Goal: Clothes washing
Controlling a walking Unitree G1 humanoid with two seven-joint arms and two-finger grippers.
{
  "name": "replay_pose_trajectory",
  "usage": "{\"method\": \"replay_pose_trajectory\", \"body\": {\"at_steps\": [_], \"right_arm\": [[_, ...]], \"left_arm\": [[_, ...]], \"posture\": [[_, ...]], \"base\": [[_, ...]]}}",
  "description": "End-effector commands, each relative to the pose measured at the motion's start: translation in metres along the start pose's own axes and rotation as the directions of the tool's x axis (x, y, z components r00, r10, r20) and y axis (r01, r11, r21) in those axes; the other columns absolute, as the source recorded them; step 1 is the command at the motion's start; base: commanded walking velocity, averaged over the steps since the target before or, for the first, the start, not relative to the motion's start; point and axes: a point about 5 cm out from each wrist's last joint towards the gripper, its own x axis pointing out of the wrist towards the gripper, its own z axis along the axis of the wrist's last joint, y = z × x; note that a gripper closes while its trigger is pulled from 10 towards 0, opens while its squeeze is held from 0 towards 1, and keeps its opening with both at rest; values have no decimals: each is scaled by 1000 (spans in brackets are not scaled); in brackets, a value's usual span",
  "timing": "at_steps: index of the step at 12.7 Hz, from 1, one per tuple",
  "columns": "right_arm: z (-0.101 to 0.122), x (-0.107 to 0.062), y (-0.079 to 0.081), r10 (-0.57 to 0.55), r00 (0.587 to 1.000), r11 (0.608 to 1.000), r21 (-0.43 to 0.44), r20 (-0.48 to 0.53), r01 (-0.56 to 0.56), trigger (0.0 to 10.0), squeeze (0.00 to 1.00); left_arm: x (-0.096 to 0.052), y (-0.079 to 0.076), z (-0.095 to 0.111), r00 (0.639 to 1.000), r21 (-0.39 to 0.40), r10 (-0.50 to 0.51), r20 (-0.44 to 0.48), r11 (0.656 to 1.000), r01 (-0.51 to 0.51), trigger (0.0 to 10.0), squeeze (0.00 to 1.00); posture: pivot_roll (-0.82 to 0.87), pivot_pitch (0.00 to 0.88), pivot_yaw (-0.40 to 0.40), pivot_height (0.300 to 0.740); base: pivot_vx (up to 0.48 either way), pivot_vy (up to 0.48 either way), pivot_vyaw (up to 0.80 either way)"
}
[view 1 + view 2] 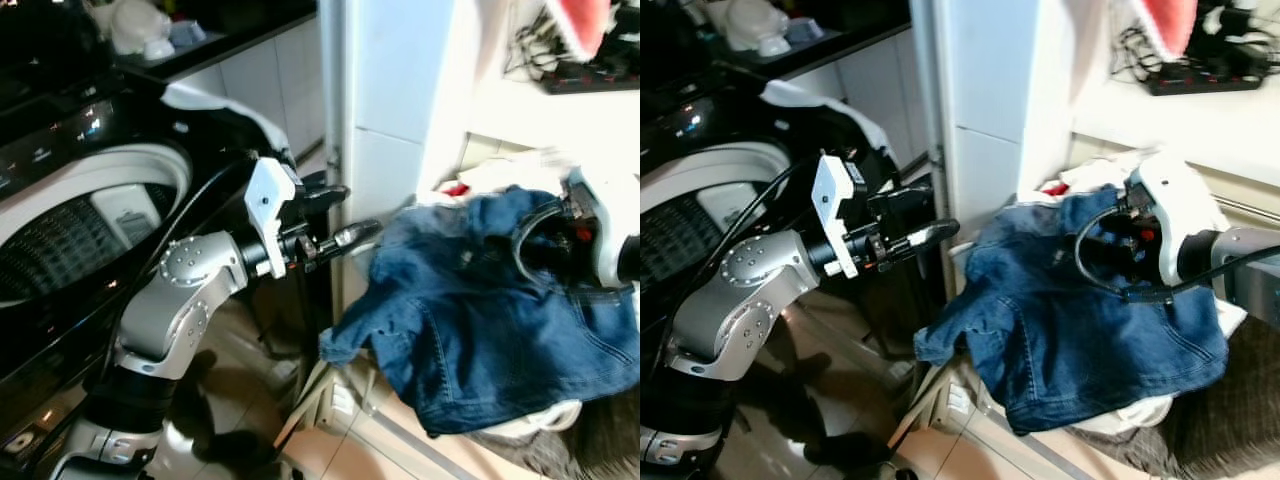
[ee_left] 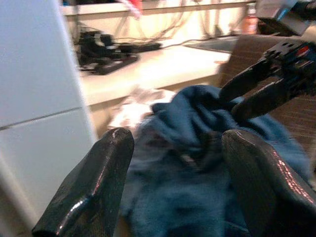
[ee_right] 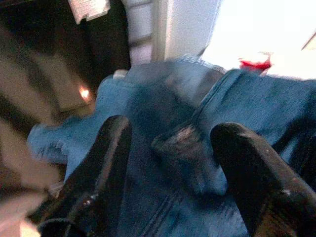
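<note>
Now both grippers are spread open at a blue denim garment [image 1: 480, 320], neither one closed on it.

Right gripper [image 1: 1118, 248] hovers over the heaped denim, its two black fingers apart; left gripper [image 1: 345, 215] hangs in the air just beside the garment's near edge, fingers parted and holding nothing. Denim lies over a pile of laundry [image 1: 520, 425] next to a white cabinet [image 1: 390, 100]. Beyond the left arm stands the washing machine [image 1: 80, 210], drum open.

Heap of pale laundry [image 1: 520, 425], blue denim garment [image 1: 480, 310] draped on top, hanging toward tiled floor [image 1: 250, 390]
</note>
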Motion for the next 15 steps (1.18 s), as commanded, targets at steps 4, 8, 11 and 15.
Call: {"method": "replay_pose_trajectory", "body": {"at_steps": [4, 8, 11, 15], "right_arm": [[-40, 17, 2, -46, 973, 979, -205, -227, -1, 10000, 0], [-57, 44, -14, -107, 981, 981, -178, -162, 78, 10000, 0], [-71, 61, -19, -96, 988, 983, -165, -123, 75, 8784, 0], [-77, 62, -21, -42, 987, 985, -175, -157, 14, 0, 0]], "left_arm": [[-6, -13, 0, 992, -43, -116, -48, 993, 114, 10000, 0], [-9, -16, -1, 985, -61, -153, -84, 987, 148, 10000, 0], [-9, -16, -1, 984, -71, -155, -89, 986, 149, 10000, 0], [-11, -18, -1, 980, -85, -172, -101, 983, 164, 10000, 0]], "posture": [[-60, 0, 112, 740], [-49, 0, 110, 740], [-43, 0, 110, 740], [-39, 0, 106, 740]], "base": [[0, 0, 0], [0, 0, 0], [0, 0, 0], [0, 0, 0]]}}
